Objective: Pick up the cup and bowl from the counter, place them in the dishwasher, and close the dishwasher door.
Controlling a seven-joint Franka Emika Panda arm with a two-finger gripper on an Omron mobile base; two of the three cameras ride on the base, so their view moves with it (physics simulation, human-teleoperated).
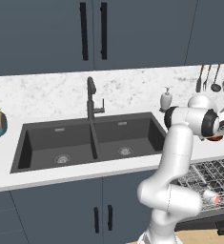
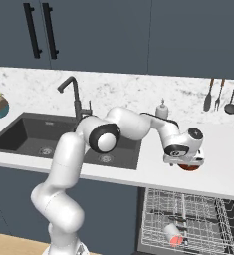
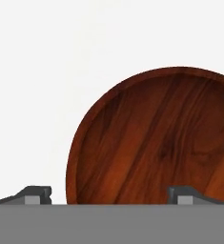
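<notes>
While the gripper (image 3: 108,194) hung wide open and empty over the bowl (image 3: 156,138), one fingertip sat outside the rim and the other over the hollow, so the near wall looked like the place to pinch. Judged stiff, light and smooth: a glossy red-brown wooden round, likely slippery at the lip. It rested on the white counter (image 2: 138,172) right of the sink (image 1: 85,138). Further down, the cup (image 2: 172,234) lay on its side in the dishwasher (image 2: 198,219) rack.
</notes>
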